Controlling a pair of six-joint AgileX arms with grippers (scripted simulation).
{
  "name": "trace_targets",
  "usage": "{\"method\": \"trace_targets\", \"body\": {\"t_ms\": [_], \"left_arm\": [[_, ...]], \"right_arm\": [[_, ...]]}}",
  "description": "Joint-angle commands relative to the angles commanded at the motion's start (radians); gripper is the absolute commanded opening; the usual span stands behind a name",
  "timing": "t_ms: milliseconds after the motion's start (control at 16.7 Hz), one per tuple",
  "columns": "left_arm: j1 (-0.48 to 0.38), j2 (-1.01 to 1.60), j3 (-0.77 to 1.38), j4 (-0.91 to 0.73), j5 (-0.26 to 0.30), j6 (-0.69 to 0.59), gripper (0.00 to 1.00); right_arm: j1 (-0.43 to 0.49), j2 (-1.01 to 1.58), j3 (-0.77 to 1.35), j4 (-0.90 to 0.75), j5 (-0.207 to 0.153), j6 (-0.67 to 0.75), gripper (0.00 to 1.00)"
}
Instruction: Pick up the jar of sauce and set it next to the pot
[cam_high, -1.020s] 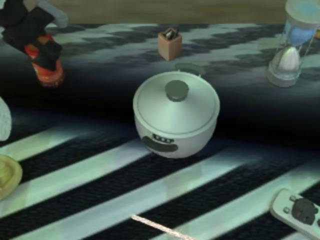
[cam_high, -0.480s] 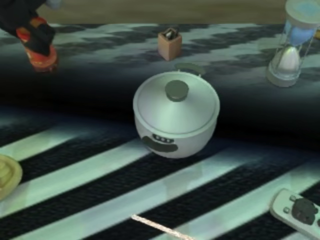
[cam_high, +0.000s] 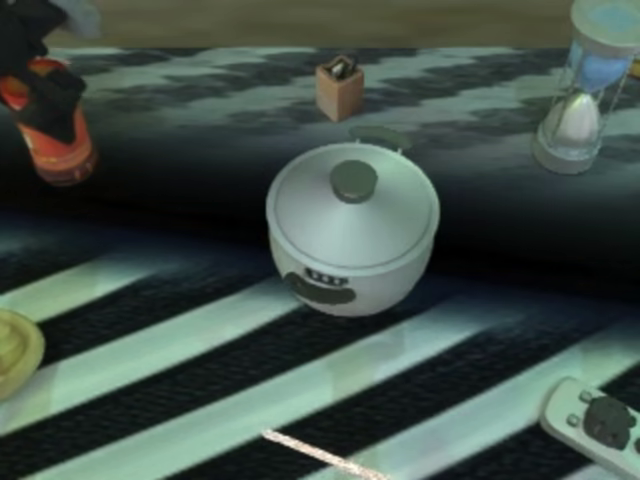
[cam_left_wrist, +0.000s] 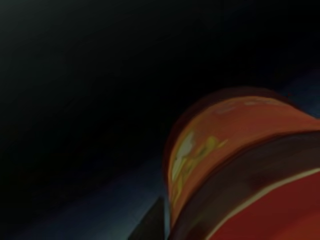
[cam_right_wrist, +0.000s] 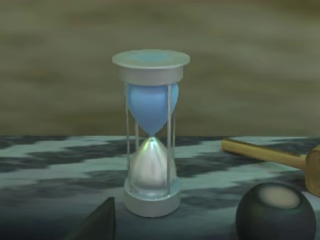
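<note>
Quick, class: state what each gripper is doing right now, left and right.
Left gripper: shut on the jar of sauce, at the table's far left.
Right gripper: empty, facing the hourglass.

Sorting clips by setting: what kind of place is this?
Likely a simulated tabletop strewn with household items, not a real room: a striped cloth under a pot, an hourglass, and a jar of sauce held by the left gripper.
</note>
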Motion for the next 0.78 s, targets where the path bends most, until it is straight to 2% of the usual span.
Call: {"method": "trace_targets", "body": {"t_ms": [300,780], "left_arm": [[0.006,-0.164,-0.186,0.069,-0.001,0.003,0.0],[-0.012,-0.172,-0.204,0.081,-0.01,-0.031,0.0]], "right_arm": [[0.0,0.0,0.0,0.0,0.0,0.0,1.0],[0.0,0.0,0.0,0.0,0.0,0.0,1.0]]}}
